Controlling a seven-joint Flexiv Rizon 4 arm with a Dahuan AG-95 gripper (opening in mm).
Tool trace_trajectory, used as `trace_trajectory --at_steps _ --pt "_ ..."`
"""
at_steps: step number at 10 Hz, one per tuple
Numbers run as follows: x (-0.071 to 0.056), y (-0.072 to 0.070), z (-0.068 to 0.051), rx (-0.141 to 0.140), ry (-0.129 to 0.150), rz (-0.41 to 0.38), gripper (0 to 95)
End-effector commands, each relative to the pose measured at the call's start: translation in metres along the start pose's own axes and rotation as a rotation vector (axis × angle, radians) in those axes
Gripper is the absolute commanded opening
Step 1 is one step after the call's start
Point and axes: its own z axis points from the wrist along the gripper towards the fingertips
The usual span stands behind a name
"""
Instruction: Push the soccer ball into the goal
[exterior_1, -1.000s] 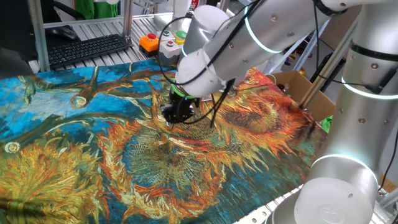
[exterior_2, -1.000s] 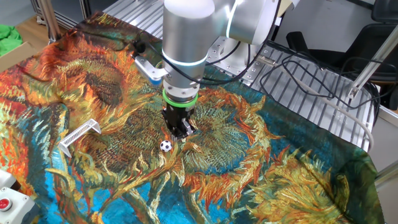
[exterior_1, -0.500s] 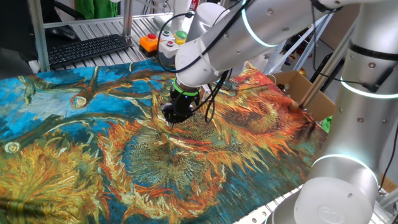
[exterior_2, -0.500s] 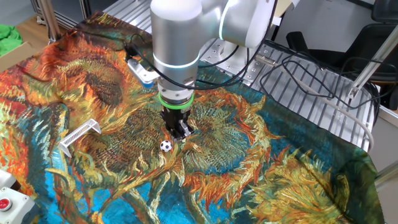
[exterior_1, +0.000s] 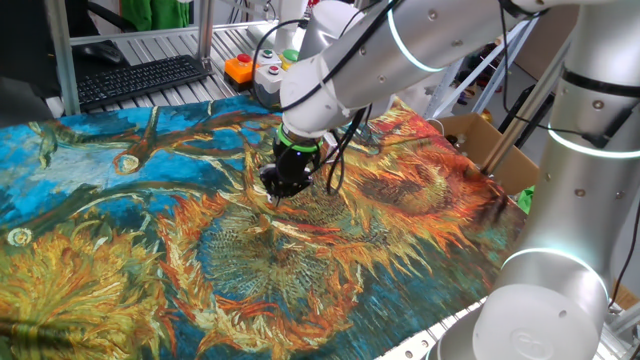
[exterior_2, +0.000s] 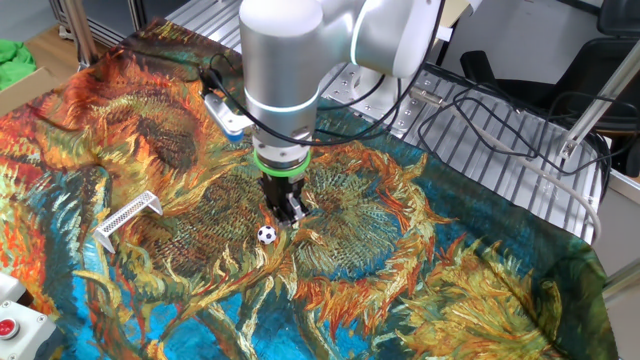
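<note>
The soccer ball (exterior_2: 267, 235) is a tiny white ball with black patches on the sunflower cloth. My gripper (exterior_2: 290, 214) points straight down, its fingers together, tips low over the cloth just right of and behind the ball. The goal (exterior_2: 128, 217) is a small pale wedge frame lying on the cloth well to the ball's left. In the one fixed view my gripper (exterior_1: 280, 190) stands at the cloth's middle; the ball does not show there, and the goal shows only partly behind the gripper.
A box with coloured buttons (exterior_1: 262, 66) and a keyboard (exterior_1: 140, 80) sit beyond the cloth. A cardboard box (exterior_1: 490, 150) stands at the right. Cables (exterior_2: 500, 120) lie on the slatted metal top. A red button (exterior_2: 5, 325) is at the near left corner.
The arm has shifted slightly to the left over the second; the gripper tips stay low beside the ball. The ball has not visibly moved.
</note>
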Motion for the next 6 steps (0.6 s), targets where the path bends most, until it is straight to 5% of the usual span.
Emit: trace_trajectory --at_steps 1,6 --pt "-0.003 0.0 0.004 0.001 -0.005 -0.002 0.0" --pt "-0.024 0.008 0.01 -0.004 -0.017 0.031 0.0"
